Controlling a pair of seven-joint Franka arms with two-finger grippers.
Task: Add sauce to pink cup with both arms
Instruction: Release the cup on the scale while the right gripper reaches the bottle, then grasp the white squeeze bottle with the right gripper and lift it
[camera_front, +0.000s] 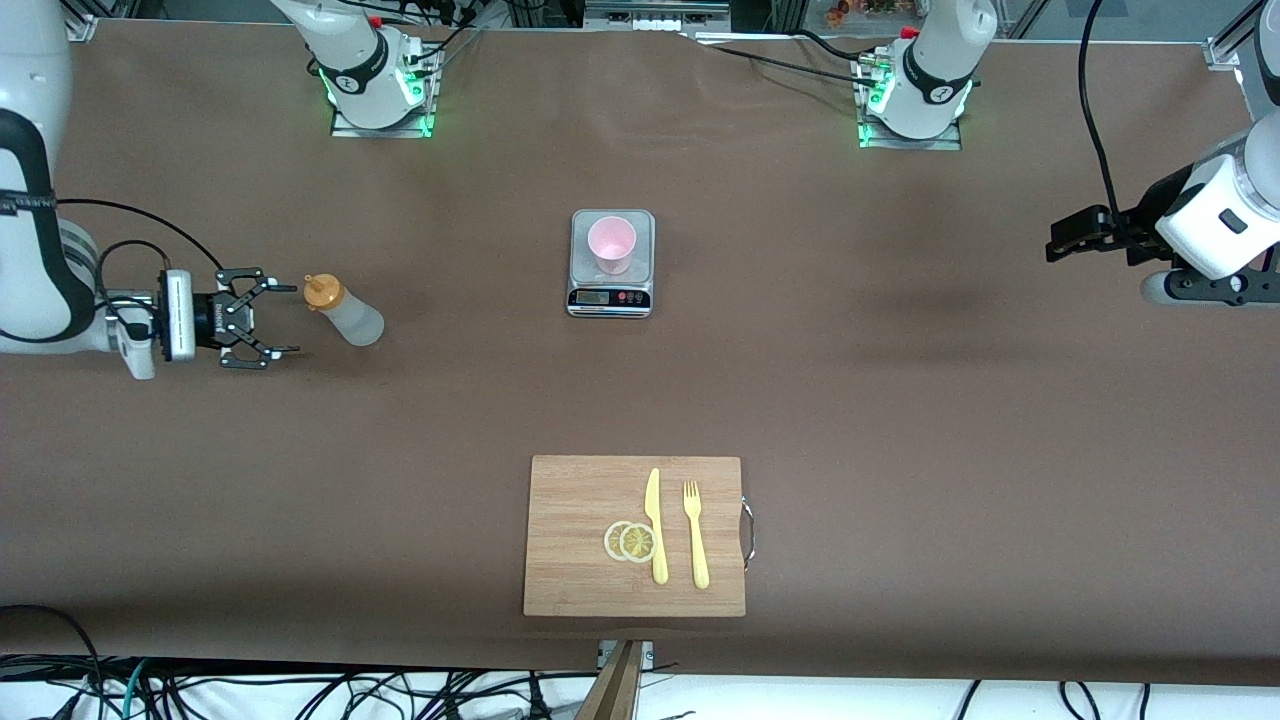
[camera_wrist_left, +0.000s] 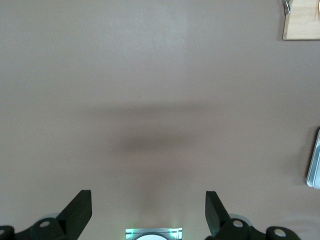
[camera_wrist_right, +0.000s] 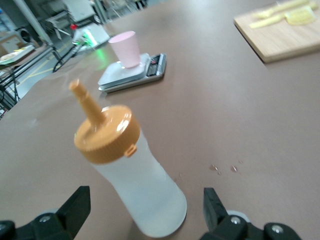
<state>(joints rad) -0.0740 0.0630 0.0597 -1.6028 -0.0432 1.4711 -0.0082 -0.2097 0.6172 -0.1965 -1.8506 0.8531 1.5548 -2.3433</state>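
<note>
Front view: my right gripper, fingers spread wide, is facing the standing sauce just ahead; my left gripper, also spread, is waiting.

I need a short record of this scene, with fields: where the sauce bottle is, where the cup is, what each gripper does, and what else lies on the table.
sauce: translucent whitish plastic squeeze bottle with orange nozzle cap, upright on the table toward the right arm's end
cup: small pale pink plastic tumbler, upright on a grey kitchen scale
right gripper: open, beside the bottle, not touching it
left gripper: open, over bare table; this arm waits
other: wooden cutting board nearer the front camera, bearing two lemon slices, a yellow knife and a yellow fork
</note>
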